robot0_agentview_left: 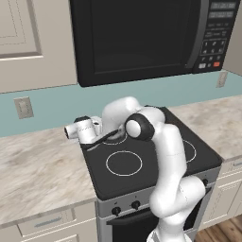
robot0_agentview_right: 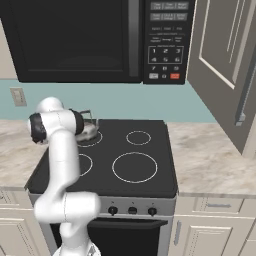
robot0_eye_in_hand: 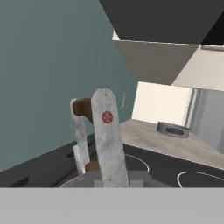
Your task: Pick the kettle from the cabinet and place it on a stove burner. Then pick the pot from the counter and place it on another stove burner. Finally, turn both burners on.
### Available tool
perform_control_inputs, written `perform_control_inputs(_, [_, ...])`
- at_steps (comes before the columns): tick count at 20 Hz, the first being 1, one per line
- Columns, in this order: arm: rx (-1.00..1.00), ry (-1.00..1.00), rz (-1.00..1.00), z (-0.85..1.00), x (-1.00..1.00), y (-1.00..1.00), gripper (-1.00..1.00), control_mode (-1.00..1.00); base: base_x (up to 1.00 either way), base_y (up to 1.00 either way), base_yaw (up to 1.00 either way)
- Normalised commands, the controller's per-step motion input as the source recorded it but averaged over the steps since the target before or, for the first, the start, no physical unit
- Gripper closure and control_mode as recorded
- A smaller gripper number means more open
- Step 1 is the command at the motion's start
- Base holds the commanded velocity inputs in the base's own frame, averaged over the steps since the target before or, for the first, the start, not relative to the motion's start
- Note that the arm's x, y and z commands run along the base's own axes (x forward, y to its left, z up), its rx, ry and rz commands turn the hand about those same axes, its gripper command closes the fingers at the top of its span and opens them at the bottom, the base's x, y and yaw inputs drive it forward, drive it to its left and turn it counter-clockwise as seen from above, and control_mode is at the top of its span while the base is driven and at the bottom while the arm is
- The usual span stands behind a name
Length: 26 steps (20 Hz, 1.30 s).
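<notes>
Near the end of the first step, by the look of it: small shiny silver kettle (robot0_agentview_right: 90,131) with its tall arched handle (robot0_eye_in_hand: 107,131) set down on the rear left circle of the flat black glass cooktop (robot0_agentview_right: 145,175), close under the teal back wall. Two-finger gripper (robot0_agentview_left: 99,127) low over that corner, pincer drawn together and apparently clamped on the handle, though the arm hides the contact itself from both base cameras. Seen along the hand: a pale gripper finger right in front, and beyond it a wide shallow grey metal pot (robot0_eye_in_hand: 173,129) resting on the beige marbled stone counter (robot0_eye_in_hand: 144,135), well apart from the kettle and past the far edge of the cooktop. Next, probably: let go of the handle, back away to the left without tipping the kettle, then swing across to the pot. Needed there: a grip on the rim or a side loop, and a free burner such as the large front circle (robot0_agentview_right: 135,166). Last of all, the dark knobs (robot0_agentview_right: 132,210) on the stove front, not yet touched.
</notes>
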Motion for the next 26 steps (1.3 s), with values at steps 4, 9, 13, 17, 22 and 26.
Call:
perform_control_inputs(4, [0.0, 0.0, -0.05, -0.21, 0.03, 0.0, 1.0, -1.0, 0.0, 0.0, 0.0])
perform_control_inputs(9, [0.0, 0.0, -0.03, -0.2, 0.0, 0.0, -1.0, -1.0, 0.0, 0.0, 0.0])
perform_control_inputs(13, [0.01, 0.0, -0.03, -0.15, 0.0, 0.0, -1.0, -1.0, 0.0, 0.0, 0.0])
perform_control_inputs(17, [0.0, 0.0, -0.02, -0.16, -0.06, 0.0, -1.0, -1.0, 0.0, 0.0, 0.0])
perform_control_inputs(22, [0.0, 0.0, -0.02, -0.14, -0.12, 0.0, -1.0, -1.0, 0.0, 0.0, 0.0])
perform_control_inputs(26, [0.0, 0.0, -0.02, -0.05, -0.05, 0.0, -1.0, -1.0, 0.0, 0.0, 0.0])
